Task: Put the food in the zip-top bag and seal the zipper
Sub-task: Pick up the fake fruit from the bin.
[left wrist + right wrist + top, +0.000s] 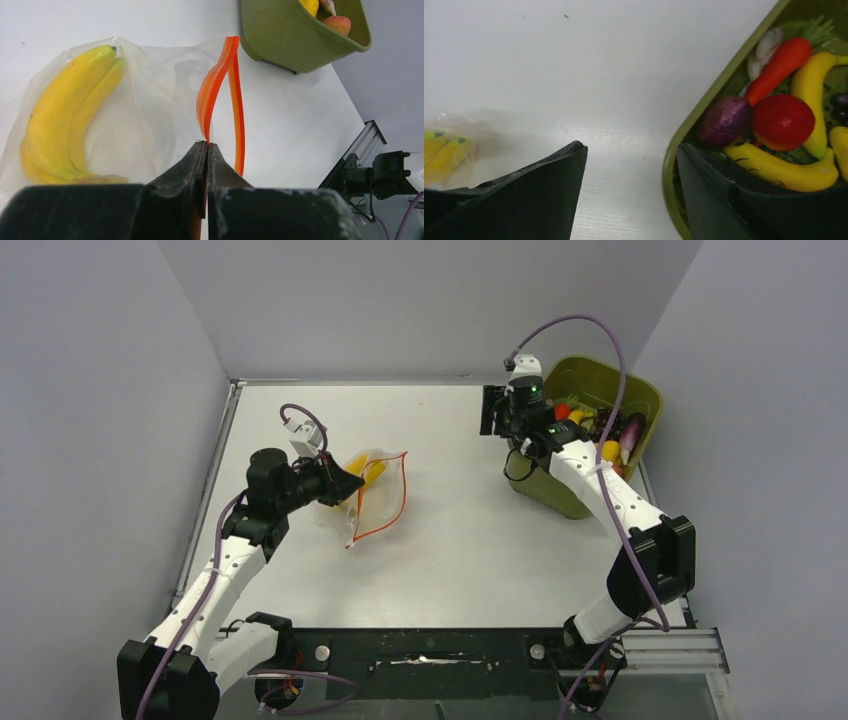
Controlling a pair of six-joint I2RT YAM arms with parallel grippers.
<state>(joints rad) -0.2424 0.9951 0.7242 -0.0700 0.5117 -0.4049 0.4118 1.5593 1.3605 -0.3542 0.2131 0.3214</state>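
Bananas (60, 115) lie inside the zip-top bag (378, 495), left of centre on the table (460, 540). Left gripper (207, 146) is clenched on the middle of one zipper (215, 90) edge, seemingly propping the mouth open rightward. Right gripper (631, 150) hangs released at the green bin's (725, 75) left rim, far right, likely for more food (783, 121).

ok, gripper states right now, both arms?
Left gripper: closed, pinching the zipper of the zip-top bag.
Right gripper: open, empty, over the rim of the green bin.
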